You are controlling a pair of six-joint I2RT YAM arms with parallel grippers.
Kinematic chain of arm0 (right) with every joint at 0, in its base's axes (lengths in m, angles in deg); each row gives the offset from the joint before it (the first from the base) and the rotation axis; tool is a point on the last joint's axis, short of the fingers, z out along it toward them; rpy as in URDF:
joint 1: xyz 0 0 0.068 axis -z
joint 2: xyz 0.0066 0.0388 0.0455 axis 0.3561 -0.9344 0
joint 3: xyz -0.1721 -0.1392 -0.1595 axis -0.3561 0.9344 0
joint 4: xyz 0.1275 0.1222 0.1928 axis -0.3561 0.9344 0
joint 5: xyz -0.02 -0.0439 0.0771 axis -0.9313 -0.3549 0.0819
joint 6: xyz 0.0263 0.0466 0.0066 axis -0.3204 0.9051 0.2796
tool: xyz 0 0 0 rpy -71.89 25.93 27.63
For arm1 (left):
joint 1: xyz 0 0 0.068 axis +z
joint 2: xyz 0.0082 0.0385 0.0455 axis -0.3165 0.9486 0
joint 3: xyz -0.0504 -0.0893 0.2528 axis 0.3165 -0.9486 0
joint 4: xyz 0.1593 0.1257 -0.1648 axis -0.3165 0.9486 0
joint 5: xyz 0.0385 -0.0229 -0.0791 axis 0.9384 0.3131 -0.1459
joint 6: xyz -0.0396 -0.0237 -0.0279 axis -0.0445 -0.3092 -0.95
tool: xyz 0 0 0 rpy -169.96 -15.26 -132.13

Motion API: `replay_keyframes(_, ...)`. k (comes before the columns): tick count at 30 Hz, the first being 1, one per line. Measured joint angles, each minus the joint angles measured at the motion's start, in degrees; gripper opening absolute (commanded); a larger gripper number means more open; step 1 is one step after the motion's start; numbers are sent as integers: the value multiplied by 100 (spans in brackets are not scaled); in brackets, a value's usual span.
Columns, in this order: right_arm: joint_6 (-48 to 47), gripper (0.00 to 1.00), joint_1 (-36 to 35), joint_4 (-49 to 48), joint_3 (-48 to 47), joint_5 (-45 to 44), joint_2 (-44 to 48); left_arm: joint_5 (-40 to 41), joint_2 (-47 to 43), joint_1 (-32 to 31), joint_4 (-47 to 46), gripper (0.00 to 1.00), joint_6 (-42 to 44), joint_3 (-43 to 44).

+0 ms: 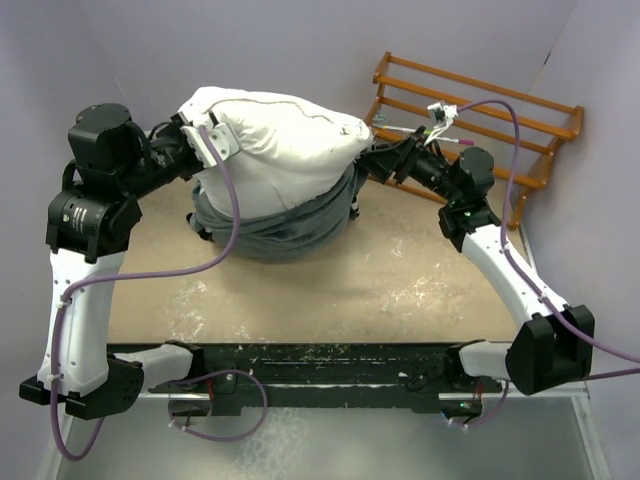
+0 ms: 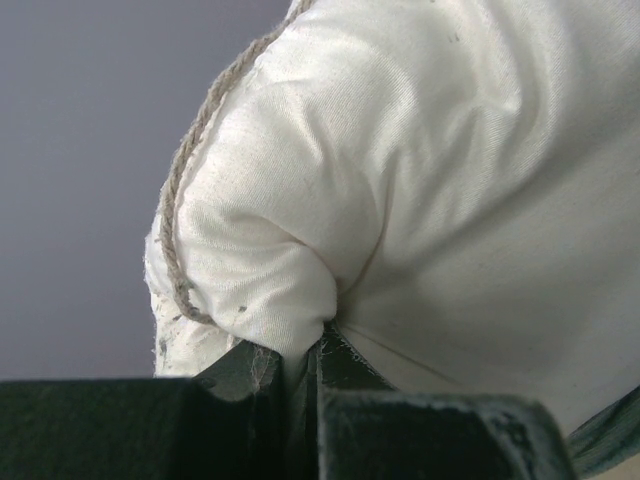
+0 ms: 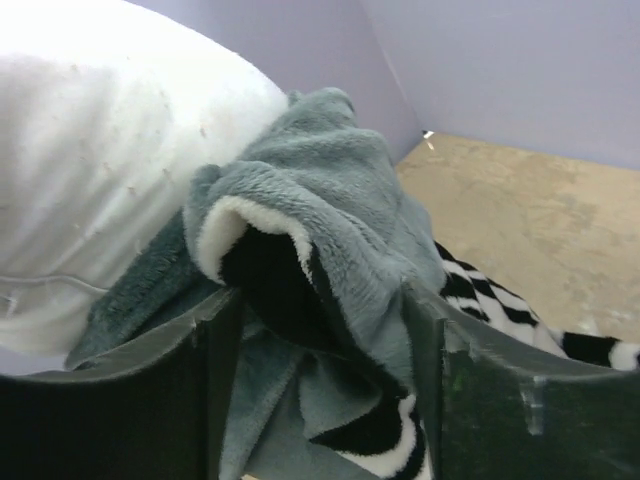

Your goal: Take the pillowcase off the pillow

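The plump white pillow point(image 1: 275, 140) is held up off the table at the back, and its lower half still sits inside the grey plush pillowcase point(image 1: 285, 228), which is bunched beneath it. My left gripper point(image 1: 207, 140) is shut on a pinched fold of the pillow point(image 2: 450, 200) next to a corded seam; its jaws point(image 2: 305, 350) meet on the white cloth. My right gripper point(image 1: 360, 165) is at the pillowcase's right edge. In the right wrist view its fingers point(image 3: 320, 340) stand wide apart with a loose bunch of pillowcase point(image 3: 330, 210) between them, zebra stripes showing below.
A wooden slatted rack point(image 1: 480, 115) leans in the back right corner, close behind the right arm. Lilac walls close in the back and both sides. The tan tabletop point(image 1: 400, 290) lies in front of the pillow. A purple cable point(image 1: 232, 215) loops across the left arm.
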Motion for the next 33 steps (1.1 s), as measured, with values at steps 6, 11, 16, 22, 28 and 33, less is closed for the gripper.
replay_keyframes(6,404,0,0,-723,68,236,-291,160,55,0,-37,0,-9,39)
replay_keyframes(11,450,0,-4,-621,621,-236,-282,525,192,0,-280,0,-120,103)
replay_keyframes(16,409,0,-28,-361,1246,-852,-396,960,398,-2,-546,0,-326,251)
replay_keyframes(22,190,0,-76,83,1598,-1818,-846,1460,560,-15,-678,0,-457,457)
replay_keyframes(28,0,0,-584,389,1725,-3154,-1488,2229,758,-35,-1056,0,-461,575)
replay_keyframes(33,-50,0,-1335,402,1725,-4124,-1716,2441,938,-35,-1176,0,-590,680)
